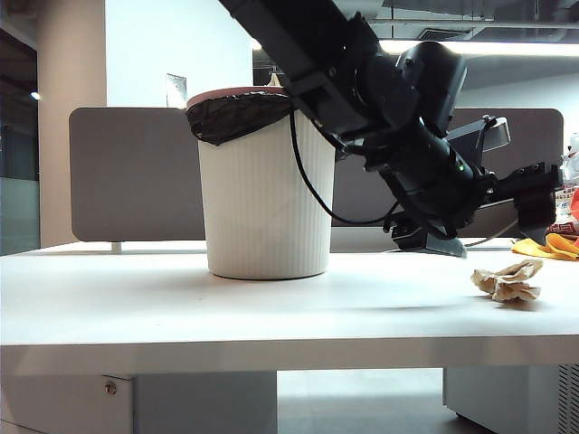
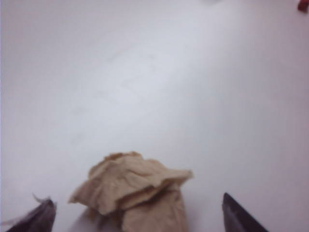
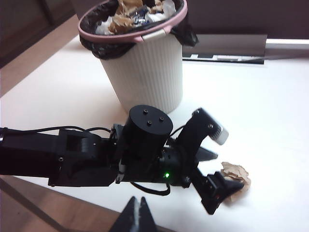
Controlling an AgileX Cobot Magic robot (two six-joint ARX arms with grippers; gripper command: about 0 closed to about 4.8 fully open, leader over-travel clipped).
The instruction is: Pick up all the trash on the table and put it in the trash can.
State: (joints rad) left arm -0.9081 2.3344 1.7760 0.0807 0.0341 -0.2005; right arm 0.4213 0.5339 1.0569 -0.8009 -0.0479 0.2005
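Note:
One tan crumpled paper wad, the trash [image 1: 507, 280], lies on the white table [image 1: 181, 307] at the right. My left arm reaches across past the trash can [image 1: 267, 181]. Its left gripper [image 1: 493, 237] hangs just above the wad. In the left wrist view the left gripper [image 2: 136, 198] is open, and the wad [image 2: 135, 186] sits between its fingers, touching neither. The right wrist view looks down on that left gripper [image 3: 224, 171], the wad [image 3: 237, 175] and the trash can [image 3: 149, 72], which holds crumpled paper [image 3: 126, 12]. My right gripper [image 3: 138, 215] is shut and empty above the table's near edge.
A yellow-orange item [image 1: 547, 246] lies just behind the wad at the far right. A grey divider [image 1: 127, 172] backs the table. A black cable [image 1: 308, 181] loops from the left arm beside the can. The table's front edge [image 3: 58, 188] runs under my right gripper.

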